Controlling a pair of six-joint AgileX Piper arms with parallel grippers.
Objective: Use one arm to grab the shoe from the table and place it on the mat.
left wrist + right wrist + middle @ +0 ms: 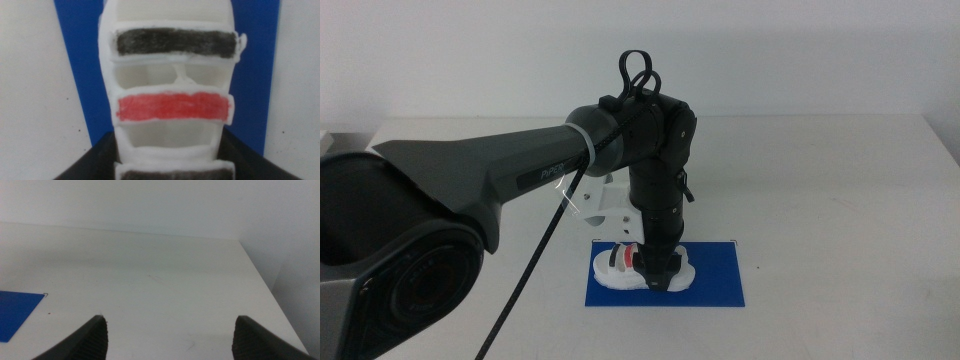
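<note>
The dark left arm [520, 175] reaches in from the left and points straight down over the blue mat [710, 278]. Its left gripper [658, 280] is opening around the white shoe [618, 268], which sits low over the mat's left part; I cannot tell whether the sole touches. In the left wrist view the shoe [172, 75] fills the picture with a black strap, a red strap and a second black strap. The dark jaws are at its two sides, with the mat [80, 75] behind. The right gripper [170, 330] is open and empty over the table [150, 280].
The white table [820, 170] spreads around the mat on all sides. The right wrist view shows a corner of the mat [15, 310] and the table's far and side edges. A white wall stands behind the table.
</note>
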